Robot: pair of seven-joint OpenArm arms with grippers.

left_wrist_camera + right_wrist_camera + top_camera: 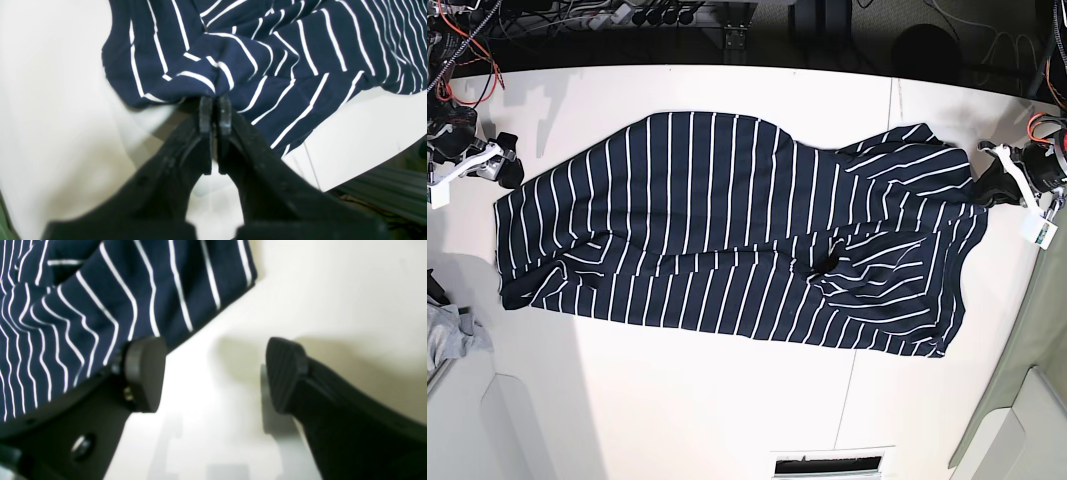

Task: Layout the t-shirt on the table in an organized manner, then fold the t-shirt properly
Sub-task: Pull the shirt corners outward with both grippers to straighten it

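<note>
The navy t-shirt (pixel 727 240) with thin white stripes lies spread lengthwise across the white table (pixel 677 400), with wrinkles near its middle and right part. At the shirt's right edge, my left gripper (pixel 983 186) is shut on a bunched fold of the fabric (pixel 213 80); in the left wrist view the left gripper (pixel 215 103) has its jaws pressed together on the cloth. Beside the shirt's left end, my right gripper (pixel 507 160) is open. In the right wrist view the right gripper (pixel 213 373) holds nothing, and the shirt's edge (pixel 100 306) lies just past one of its fingers (pixel 146 373).
A small grey cloth (pixel 447 335) lies at the table's left edge. Cables and dark equipment (pixel 627 15) line the far side. A thin seam (pixel 857 330) crosses the tabletop, and a slotted vent (pixel 827 465) sits at the near edge.
</note>
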